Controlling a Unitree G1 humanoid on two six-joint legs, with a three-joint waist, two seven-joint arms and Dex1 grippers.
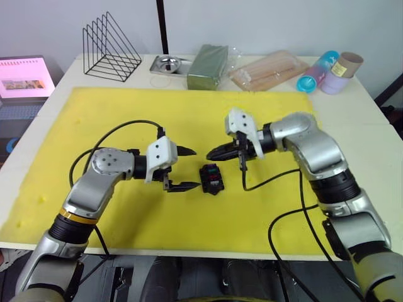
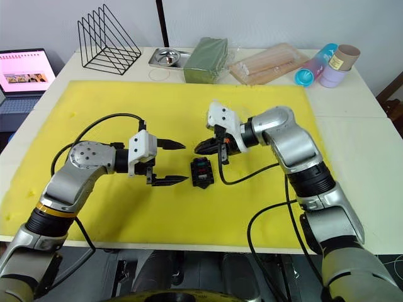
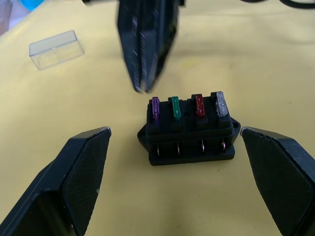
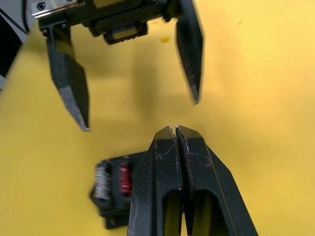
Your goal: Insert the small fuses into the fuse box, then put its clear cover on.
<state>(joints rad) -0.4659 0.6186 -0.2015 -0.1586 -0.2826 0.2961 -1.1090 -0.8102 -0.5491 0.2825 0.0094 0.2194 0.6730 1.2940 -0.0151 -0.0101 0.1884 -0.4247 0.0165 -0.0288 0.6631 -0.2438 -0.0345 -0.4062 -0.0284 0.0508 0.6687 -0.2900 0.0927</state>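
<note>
The black fuse box (image 1: 211, 178) lies on the yellow foam mat (image 1: 113, 119), between my two grippers. Four small fuses stand in a row in its slots: purple (image 3: 155, 108), green (image 3: 174, 107), red (image 3: 198, 104) and grey (image 3: 220, 103). My left gripper (image 1: 189, 168) is open just left of the box, one finger on each side of it and not touching it. My right gripper (image 1: 213, 153) is shut and holds nothing; its tip hangs just above the box's far edge. The clear cover (image 3: 54, 49) lies on the mat beyond the box, apart from both grippers.
Along the table's back edge stand a black wire rack (image 1: 110, 47), a small metal tray (image 1: 169, 64), a green packet (image 1: 208, 66), a clear bag of sticks (image 1: 267, 70) and several cups (image 1: 327, 72). A laptop (image 1: 22, 82) sits off the table at left.
</note>
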